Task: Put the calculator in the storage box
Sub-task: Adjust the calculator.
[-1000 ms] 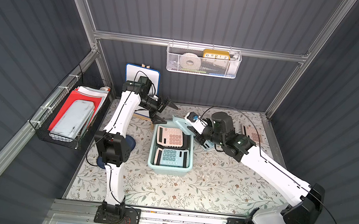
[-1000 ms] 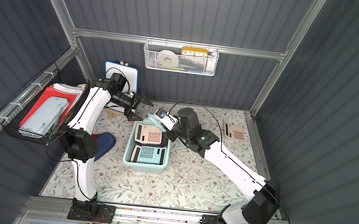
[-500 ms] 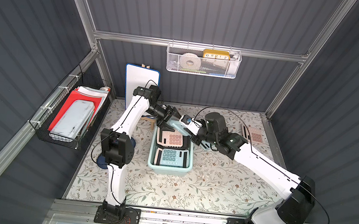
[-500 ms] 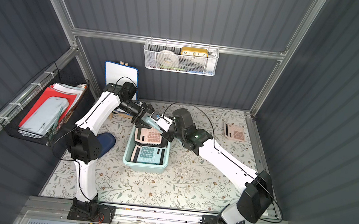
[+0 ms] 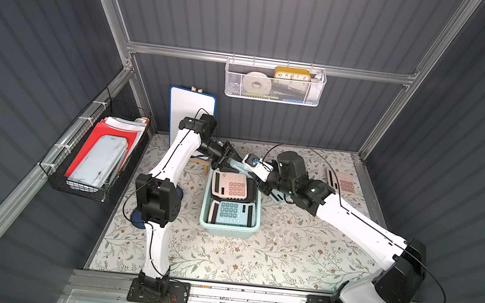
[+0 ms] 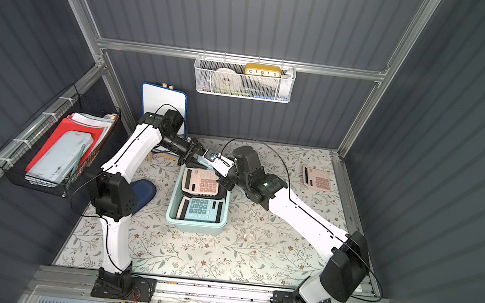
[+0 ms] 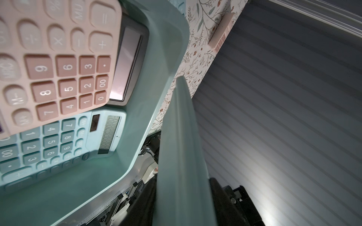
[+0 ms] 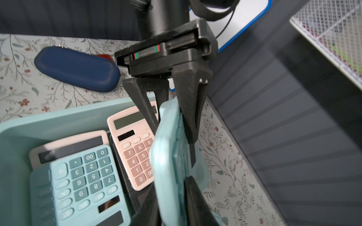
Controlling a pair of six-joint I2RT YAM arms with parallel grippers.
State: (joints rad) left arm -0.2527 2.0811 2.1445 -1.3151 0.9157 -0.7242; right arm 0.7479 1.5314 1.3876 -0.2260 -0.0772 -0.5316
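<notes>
Right end effector is in view, raised calculator between its fingers

My left arm rises from its base at the near edge, bends at the elbow and climbs toward the back. There the wrist turns inward toward my right side. My right arm stretches long and slanting toward the middle to meet it. My left pincer is clamped on one end of the calculator, a finger on each face. My right pincer flanks the opposite end; whether it grips, I cannot tell.
</notes>
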